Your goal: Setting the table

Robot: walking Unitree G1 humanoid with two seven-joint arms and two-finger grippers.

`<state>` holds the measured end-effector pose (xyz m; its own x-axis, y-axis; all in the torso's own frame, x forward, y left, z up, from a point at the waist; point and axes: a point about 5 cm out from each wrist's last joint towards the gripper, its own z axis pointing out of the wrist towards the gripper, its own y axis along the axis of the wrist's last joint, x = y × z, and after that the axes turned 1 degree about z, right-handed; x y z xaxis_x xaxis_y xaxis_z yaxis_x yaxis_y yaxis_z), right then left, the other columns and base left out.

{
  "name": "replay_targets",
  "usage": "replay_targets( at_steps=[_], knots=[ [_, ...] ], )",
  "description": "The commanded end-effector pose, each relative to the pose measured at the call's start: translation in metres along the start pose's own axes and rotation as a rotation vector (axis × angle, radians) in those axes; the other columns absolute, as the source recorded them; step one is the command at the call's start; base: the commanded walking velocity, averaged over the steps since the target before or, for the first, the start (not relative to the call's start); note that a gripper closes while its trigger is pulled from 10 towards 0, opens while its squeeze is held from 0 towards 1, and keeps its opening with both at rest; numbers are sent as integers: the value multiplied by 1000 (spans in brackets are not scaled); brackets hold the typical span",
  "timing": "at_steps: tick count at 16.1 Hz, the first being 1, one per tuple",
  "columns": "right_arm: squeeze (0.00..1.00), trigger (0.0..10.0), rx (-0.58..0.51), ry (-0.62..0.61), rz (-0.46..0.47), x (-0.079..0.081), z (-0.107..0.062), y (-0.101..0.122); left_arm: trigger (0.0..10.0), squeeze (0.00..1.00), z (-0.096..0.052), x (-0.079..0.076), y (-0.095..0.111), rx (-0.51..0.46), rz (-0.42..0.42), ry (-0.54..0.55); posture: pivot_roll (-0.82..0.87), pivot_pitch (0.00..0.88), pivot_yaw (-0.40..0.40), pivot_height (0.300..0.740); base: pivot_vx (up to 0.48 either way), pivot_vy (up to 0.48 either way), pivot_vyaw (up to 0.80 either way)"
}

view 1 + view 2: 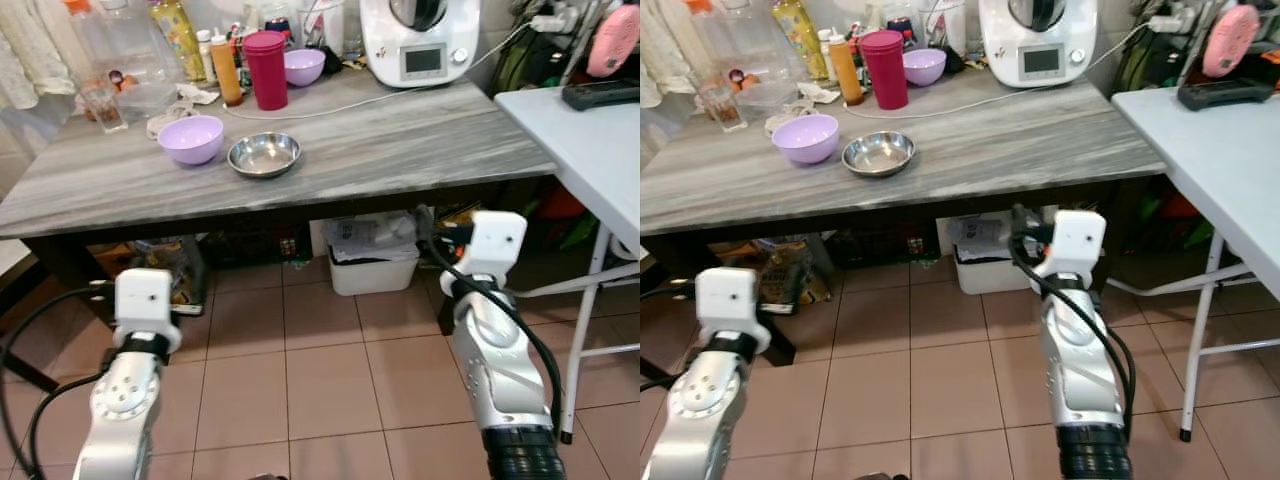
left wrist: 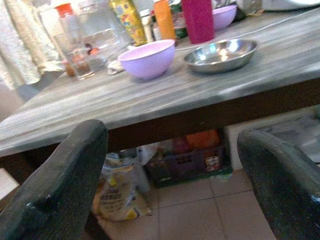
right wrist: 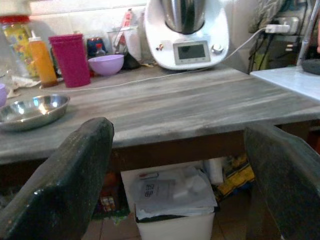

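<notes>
Trouble, if it comes, will come from the crowding at the back of the grey wooden table [image 1: 420,140]. Both arms are short of its front edge, the left gripper [image 2: 165,185] and right gripper [image 3: 175,180] each with fingers spread wide and empty. The lilac bowl [image 1: 191,139] sits just beside the steel dish [image 1: 264,154], near the front. Behind them stand a magenta tumbler [image 1: 266,68], an orange sauce bottle [image 1: 227,66] and a drinking glass [image 1: 104,105]. I'd say a long reach could topple those, or snag the white cable [image 1: 330,103] from the kitchen machine [image 1: 418,40].
</notes>
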<state>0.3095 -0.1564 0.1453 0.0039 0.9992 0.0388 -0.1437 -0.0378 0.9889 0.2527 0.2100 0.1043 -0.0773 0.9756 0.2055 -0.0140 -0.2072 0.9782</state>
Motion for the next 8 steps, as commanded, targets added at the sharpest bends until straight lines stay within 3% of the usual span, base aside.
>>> replay_targets(
  at_steps=[1, 2, 4, 6, 8],
  knots=[
    [0, 10000, -19, 34, -19, 1, -4, 3, 10000, 0, -6, 7, -11, 33, 20, 27, -117, 20, 74, 740, 0, 0, 0],
    [0, 10000, -25, 50, -59, -3, -8, 2, 10000, 0, -8, 7, -16, 51, 17, 40, -125, 19, 70, 740, 0, 0, 0],
    [0, 10000, -13, -22, -87, -29, -15, -2, 10000, 0, -7, 5, -19, 59, 15, 40, -141, 21, 69, 740, 0, 0, 0],
    [0, 10000, -7, -81, -119, -47, -23, -4, 10000, 0, 4, -5, -15, 42, 2, 2, -185, 24, 95, 740, 0, 0, 0],
    [0, 10000, 0, -107, -124, -51, -34, -6, 10000, 0, 13, -13, -10, 21, -4, -34, -217, 30, 106, 740, 0, 0, 0]
  ],
)
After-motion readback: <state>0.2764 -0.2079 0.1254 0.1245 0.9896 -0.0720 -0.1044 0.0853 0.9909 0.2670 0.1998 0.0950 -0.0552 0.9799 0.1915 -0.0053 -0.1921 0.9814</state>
